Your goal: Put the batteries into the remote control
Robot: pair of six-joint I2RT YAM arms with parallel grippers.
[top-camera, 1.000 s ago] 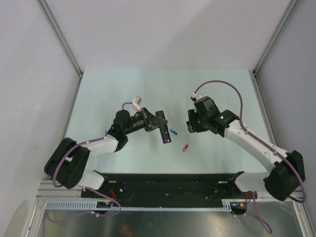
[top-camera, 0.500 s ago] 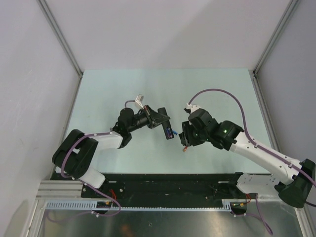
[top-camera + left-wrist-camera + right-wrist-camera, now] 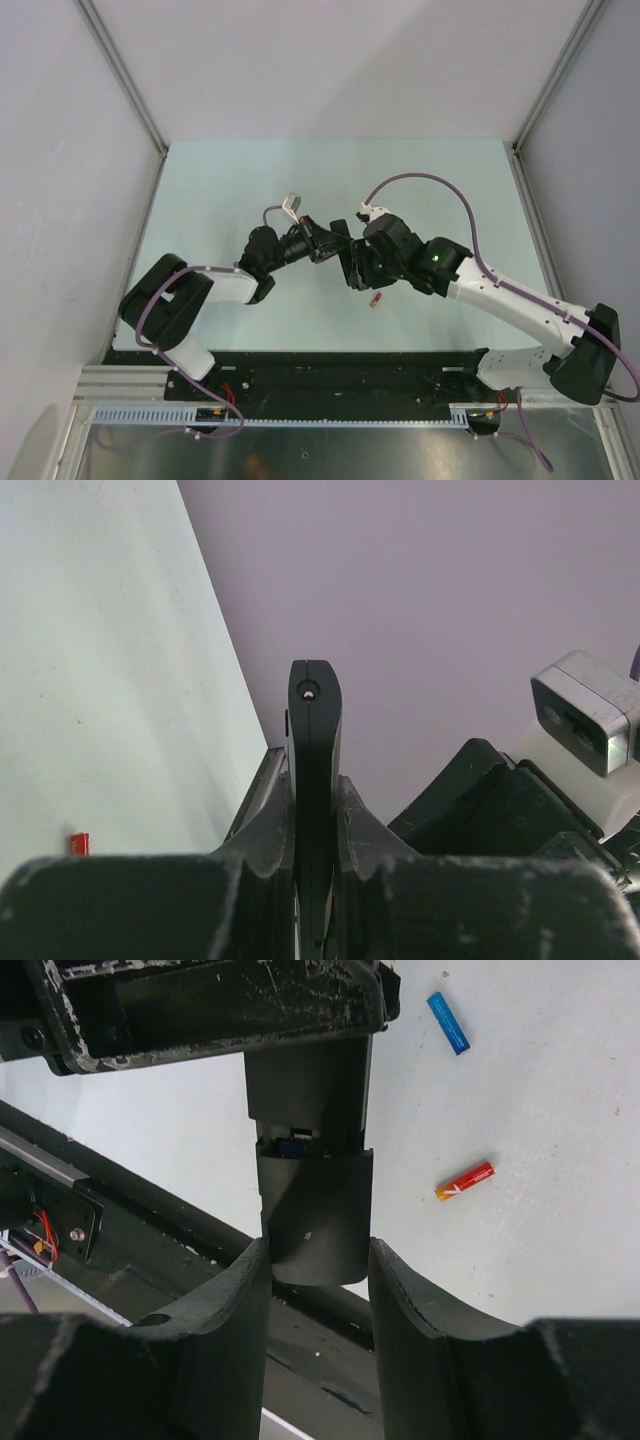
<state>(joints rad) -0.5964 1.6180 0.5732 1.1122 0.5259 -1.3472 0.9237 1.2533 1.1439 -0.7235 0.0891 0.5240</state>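
Two arms meet over the middle of the table (image 3: 220, 190). The left gripper (image 3: 315, 815) is clenched on the remote (image 3: 315, 730). In the left wrist view we see the remote edge-on, pinched between the two black fingers and jutting out past them, clear of the table.

In the right wrist view the remote hangs down from the left gripper. Its free end sits in the right gripper (image 3: 318, 1260), whose fingers (image 3: 250, 1300) meet its two sides, so we read this gripper as grasping the same remote. A seam crosses the remote just above these fingers, and we note a small blue patch showing in it.

Both batteries lie loose on the table, touching neither gripper. The red battery (image 3: 465, 1181) lies just beside the remote's free end. The blue battery (image 3: 448, 1023) lies farther off, apart from the red one. In the top view we find only the red battery, just near of the right gripper; the blue one is hidden there.
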